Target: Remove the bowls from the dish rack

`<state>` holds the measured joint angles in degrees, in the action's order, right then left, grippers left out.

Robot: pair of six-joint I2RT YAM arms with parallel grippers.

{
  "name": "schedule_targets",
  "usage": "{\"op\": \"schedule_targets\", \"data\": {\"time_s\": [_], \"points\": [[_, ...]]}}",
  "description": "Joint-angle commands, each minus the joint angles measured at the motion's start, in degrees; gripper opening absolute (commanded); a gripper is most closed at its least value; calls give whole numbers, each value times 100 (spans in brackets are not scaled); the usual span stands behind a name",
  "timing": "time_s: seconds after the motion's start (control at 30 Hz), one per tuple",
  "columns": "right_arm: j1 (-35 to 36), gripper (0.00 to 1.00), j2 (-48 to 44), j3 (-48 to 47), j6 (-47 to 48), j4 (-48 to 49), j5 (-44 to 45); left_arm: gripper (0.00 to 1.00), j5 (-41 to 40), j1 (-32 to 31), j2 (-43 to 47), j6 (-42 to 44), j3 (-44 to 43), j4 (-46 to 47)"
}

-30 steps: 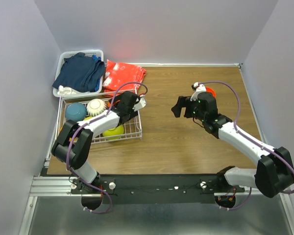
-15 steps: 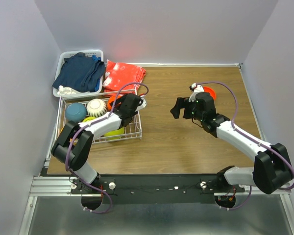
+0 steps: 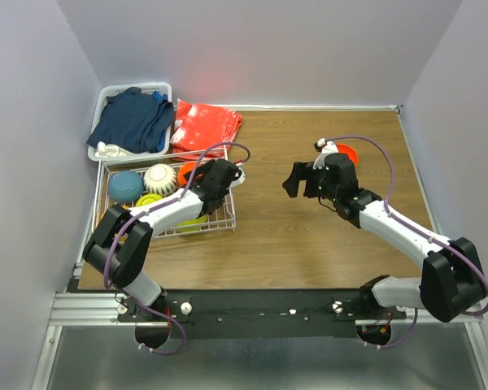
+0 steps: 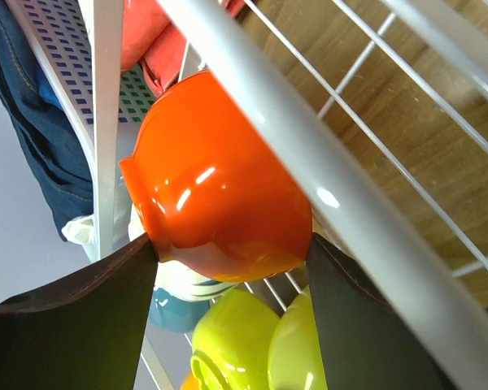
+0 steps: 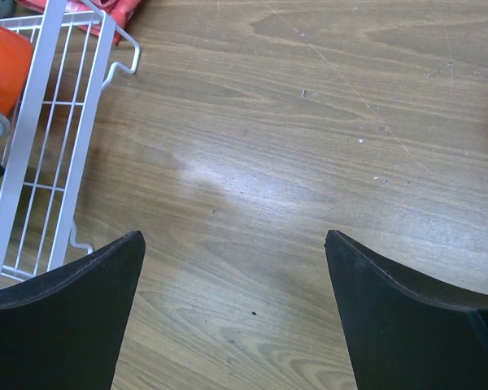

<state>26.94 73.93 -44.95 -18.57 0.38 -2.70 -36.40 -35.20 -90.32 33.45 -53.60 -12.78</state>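
Note:
In the left wrist view a glossy red-orange bowl point(image 4: 220, 179) sits between my left gripper's point(image 4: 232, 252) dark fingers point(image 4: 81, 317), which press on both its sides inside the white wire dish rack point(image 4: 342, 203). Below it lie two lime green bowls point(image 4: 236, 341), a blue bowl point(image 4: 169, 313) and a white one point(image 4: 183, 280). From above, the left gripper point(image 3: 202, 173) is over the rack's point(image 3: 164, 231) far right part, next to the blue bowl point(image 3: 124, 185), the ribbed white bowl point(image 3: 159, 177) and a lime green bowl point(image 3: 150, 200). My right gripper point(image 3: 293, 180) hangs open over bare wood point(image 5: 236, 244). Another red-orange bowl point(image 3: 348, 153) stands on the table behind it.
A white plastic basket point(image 3: 106, 97) of dark blue clothes stands behind the rack, with a red-orange cloth point(image 3: 205, 123) beside it. The rack's right edge and hook point(image 5: 122, 65) show at the left of the right wrist view. Grey walls close in the table on three sides.
The left jaws have closed from wide open onto the red-orange bowl, and that gripper has shifted slightly right. The right arm has barely moved.

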Motion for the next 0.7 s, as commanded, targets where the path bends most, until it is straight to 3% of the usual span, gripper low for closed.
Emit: {"op": "schedule_targets", "data": {"time_s": [0.0,0.2,0.67], "points": [[31,100,-45,-234,-6,-29,-143,49,-51,-163,252,-102,-88,-471],[31,100,-89,-269,11,-151,-187,42,-16,-163,498,-199,-124,-498],[31,100,-133,-462,151,-276,-363,38,-288,-163,902,-401,-282,-489]]}}
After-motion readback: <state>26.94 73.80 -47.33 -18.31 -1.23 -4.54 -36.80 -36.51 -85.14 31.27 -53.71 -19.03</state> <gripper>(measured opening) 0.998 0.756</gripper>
